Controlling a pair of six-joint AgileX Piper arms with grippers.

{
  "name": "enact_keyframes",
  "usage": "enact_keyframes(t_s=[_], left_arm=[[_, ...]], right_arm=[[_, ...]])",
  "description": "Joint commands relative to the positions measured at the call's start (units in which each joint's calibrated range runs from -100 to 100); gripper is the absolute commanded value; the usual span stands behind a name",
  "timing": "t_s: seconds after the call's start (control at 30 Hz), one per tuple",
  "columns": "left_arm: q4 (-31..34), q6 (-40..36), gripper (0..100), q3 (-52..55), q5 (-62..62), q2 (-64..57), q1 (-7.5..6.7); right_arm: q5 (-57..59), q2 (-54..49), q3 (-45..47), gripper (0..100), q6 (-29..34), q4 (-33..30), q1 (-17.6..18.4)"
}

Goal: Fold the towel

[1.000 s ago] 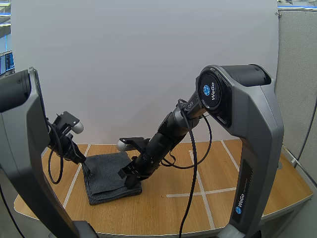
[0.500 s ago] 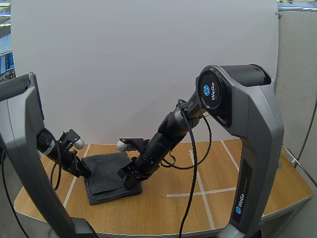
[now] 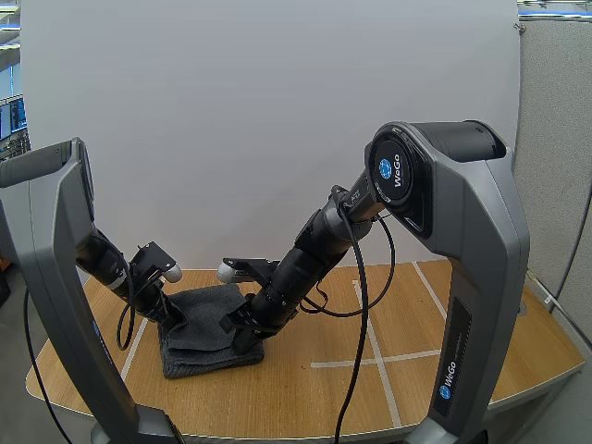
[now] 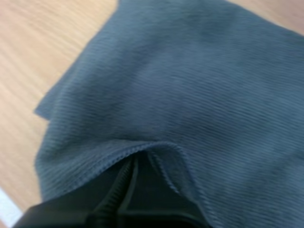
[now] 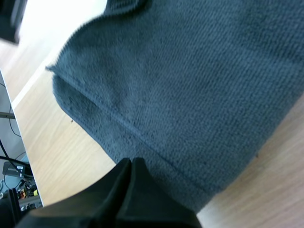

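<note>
Towel lies on the table; with the left gripper pinched closed on its hem, draw that edge low and level across while the right gripper, fingers together and empty, pins the opposite edge.

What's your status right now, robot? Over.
Left gripper shut on towel hem, hem held low. Right gripper shut, tips at towel's edge. Towel on table. No obstruction seen.

Robotics lab: wood table w/ white tape lines, 2 robot arms at table's near edge, white board behind, grey partition beside it.
</note>
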Motion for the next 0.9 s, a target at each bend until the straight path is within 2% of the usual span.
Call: enact_keyframes(t_s=[0.0,0.2,0.33,0.43,0.57,0.73,0.87], left_arm=[[-3.9,-3.3,0,-4.0,-9.5,3.4,-1.92],[-3.7,-5.3,0,-6.2,-10.1,5.8,-2.76],[-2.4,-6.5,0,-6.2,-10.7,8.6,-5.08],[-0.6,-9.1,0,-6.2,-14.0,10.5,-7.66],[-0.8,-9.5,0,-6.2,-14.4,11.3,-9.78],[-0.9,-9.5,0,-6.2,-15.9,11.4,-11.59],[-1.4,-9.7,0,-6.2,-15.4,11.4,-12.36]], right_arm=[[1.5,-0.8,0.2,0,1.0,-2.8,0.0],[0.2,-0.8,0.2,0,1.4,-5.3,0.0],[-7.3,-0.8,0.3,0,3.9,-9.6,0.0],[-7.9,-0.8,0.3,0,3.9,-10.3,0.0],[-10.3,-0.8,0.3,0,4.9,-12.3,-0.2],[-11.9,-0.8,0.3,0,5.9,-14.0,-3.0],[-11.3,-0.8,0.3,0,5.9,-14.0,-6.4]])
